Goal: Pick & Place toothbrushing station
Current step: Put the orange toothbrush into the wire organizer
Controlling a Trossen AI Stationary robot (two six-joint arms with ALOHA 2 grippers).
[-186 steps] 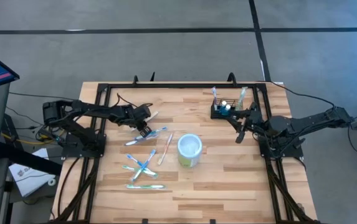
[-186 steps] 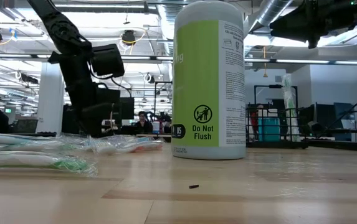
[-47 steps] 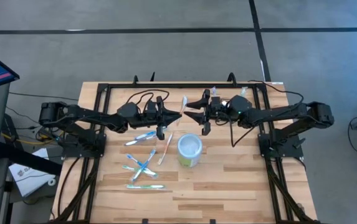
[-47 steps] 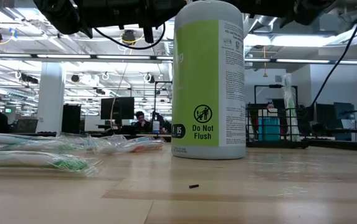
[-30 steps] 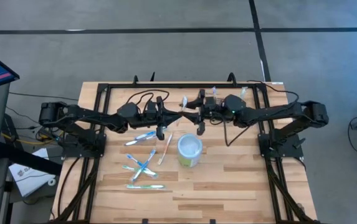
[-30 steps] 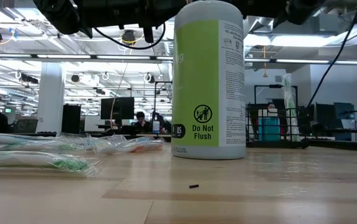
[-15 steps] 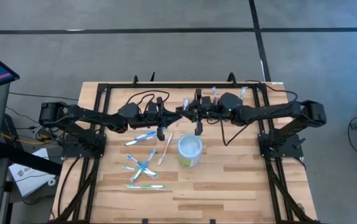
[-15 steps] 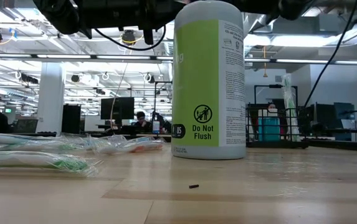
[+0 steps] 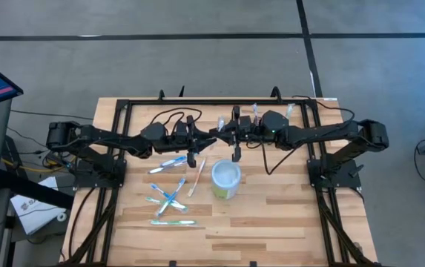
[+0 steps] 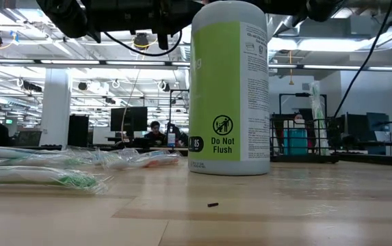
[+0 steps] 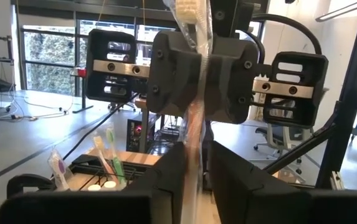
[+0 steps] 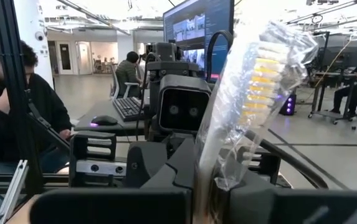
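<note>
A toothbrush in a clear wrapper (image 11: 194, 124) hangs high above the table's middle between my two grippers. Its bristle end (image 9: 220, 121) points up. My right gripper (image 9: 225, 133) is shut on it. My left gripper (image 9: 211, 136) faces it from the left. In the left wrist view its fingers (image 11: 169, 186) stand on either side of the handle, with a dark gap on one side. The black mesh basket (image 11: 97, 168) holds upright toothbrushes at the far right, partly under my right arm. The white-and-green cup (image 9: 225, 178) stands near the middle. My right gripper pinches the wrapped toothbrush's handle (image 12: 218, 168) between its two fingers, a short way from the yellow bristles (image 12: 262, 81). The fingers come level from the table's right and lie across the brush. The brush is lifted clear of the table.
Several wrapped toothbrushes (image 9: 171, 196) lie loose on the wooden top, left of the cup (image 10: 230, 89). A black frame (image 9: 123, 111) borders the table. Cables hang from both arms. People sit at desks in the room beyond.
My right gripper has moved toward the table's left, up to my left gripper, and has shut on the toothbrush held there. The toothbrush has been lifted off the table by my left gripper.
</note>
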